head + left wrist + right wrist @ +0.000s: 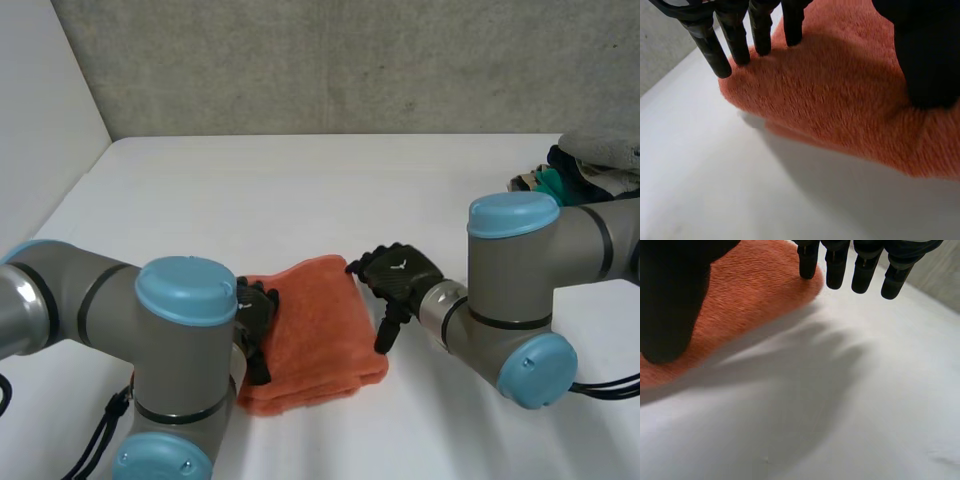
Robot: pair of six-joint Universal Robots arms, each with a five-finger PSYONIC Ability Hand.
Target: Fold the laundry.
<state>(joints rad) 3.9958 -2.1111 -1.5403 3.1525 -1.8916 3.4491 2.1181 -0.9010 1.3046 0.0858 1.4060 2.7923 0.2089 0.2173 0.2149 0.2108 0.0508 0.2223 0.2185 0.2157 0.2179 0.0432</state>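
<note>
Left wrist view: left hand (737,42), fingers straight and spread, tips resting on the folded orange towel (840,100) near one edge. Right hand (835,265): fingers straight, at the opposite edge, holding nothing. Towel lies layered on the worktop (300,190), between both hands. Probably soft, light and limp; best pinched at corners.

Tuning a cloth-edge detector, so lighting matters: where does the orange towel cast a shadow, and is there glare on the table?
Left wrist view: the orange towel casts a soft dark band on the white table beneath its folded edge. Head view: the table is evenly lit, no glare. Right wrist view: no glare either.
</note>
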